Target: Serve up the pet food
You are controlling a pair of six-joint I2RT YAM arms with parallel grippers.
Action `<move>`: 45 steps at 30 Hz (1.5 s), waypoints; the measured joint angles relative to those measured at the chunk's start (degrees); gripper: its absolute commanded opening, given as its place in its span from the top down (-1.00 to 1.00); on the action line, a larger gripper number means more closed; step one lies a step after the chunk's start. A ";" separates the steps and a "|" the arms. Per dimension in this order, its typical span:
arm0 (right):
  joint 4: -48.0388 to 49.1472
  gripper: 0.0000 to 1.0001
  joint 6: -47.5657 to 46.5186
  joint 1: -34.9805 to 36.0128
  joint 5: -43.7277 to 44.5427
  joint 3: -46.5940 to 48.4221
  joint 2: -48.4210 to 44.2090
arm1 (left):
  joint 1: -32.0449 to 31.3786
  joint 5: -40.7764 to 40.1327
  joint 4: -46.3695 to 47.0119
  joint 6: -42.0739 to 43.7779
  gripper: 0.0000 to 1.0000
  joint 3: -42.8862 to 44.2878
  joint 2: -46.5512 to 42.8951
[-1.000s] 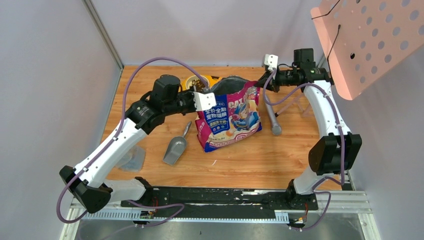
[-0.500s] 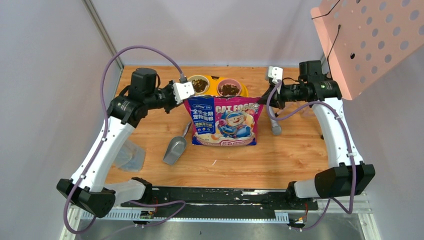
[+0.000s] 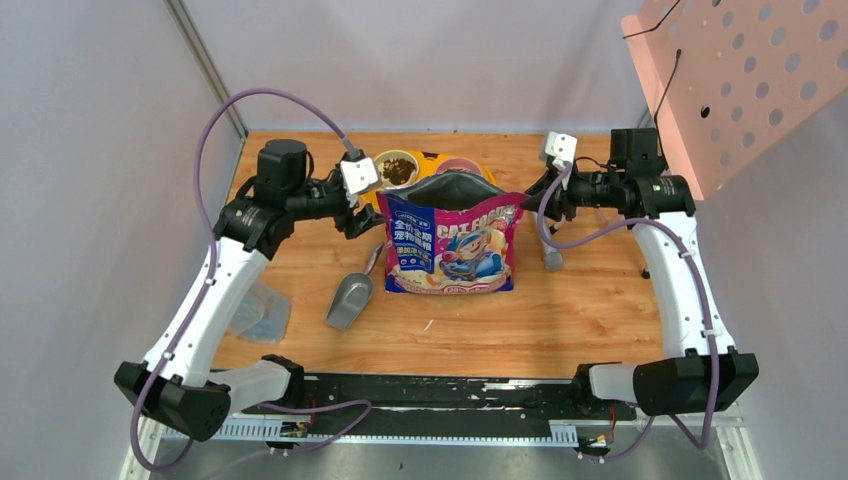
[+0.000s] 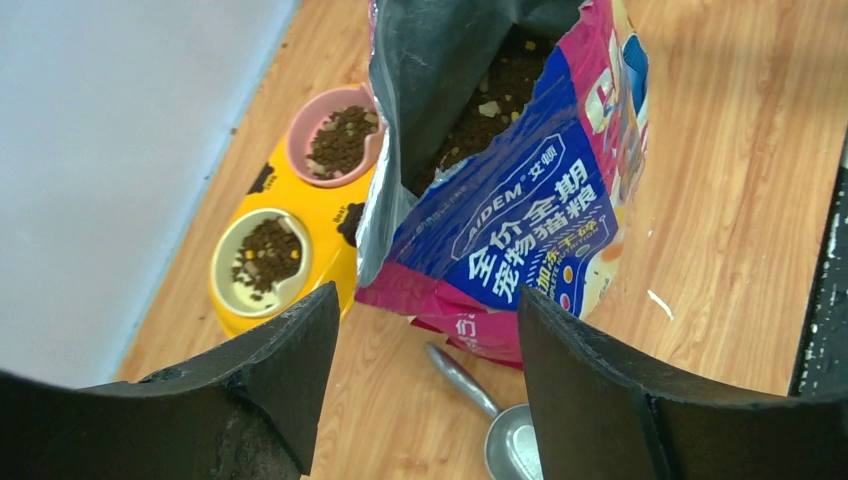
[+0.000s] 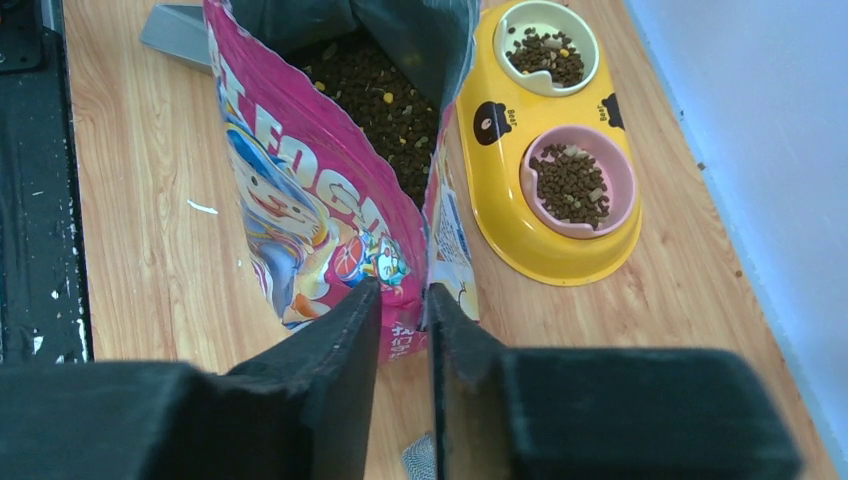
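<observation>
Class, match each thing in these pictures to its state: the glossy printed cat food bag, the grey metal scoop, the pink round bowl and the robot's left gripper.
Things:
1. glossy printed cat food bag
2. grey metal scoop
3. pink round bowl
4. left gripper

States:
A. lying on the wooden table
B. open, holding nothing
C. standing upright, top open
D. set in the yellow feeder, holding dark brown kibble

Pairs: 1-C, 2-A, 3-D, 4-B.
</observation>
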 measured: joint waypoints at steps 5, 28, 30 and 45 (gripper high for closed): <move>1.42 0.09 0.92 1.49 0.46 -0.02 -1.25 | -0.07 1.95 1.16 0.42 -0.43 0.09 4.17; 2.75 1.00 0.09 7.56 4.55 0.52 7.23 | -0.55 4.46 -0.04 2.03 1.00 4.76 10.95; 1.77 1.00 -0.74 7.06 4.74 0.52 6.58 | -0.17 4.15 -1.84 2.75 1.00 5.68 10.95; -3.98 1.00 -0.61 2.05 -1.44 0.20 5.68 | 2.51 10.62 -5.81 0.20 0.12 6.51 10.56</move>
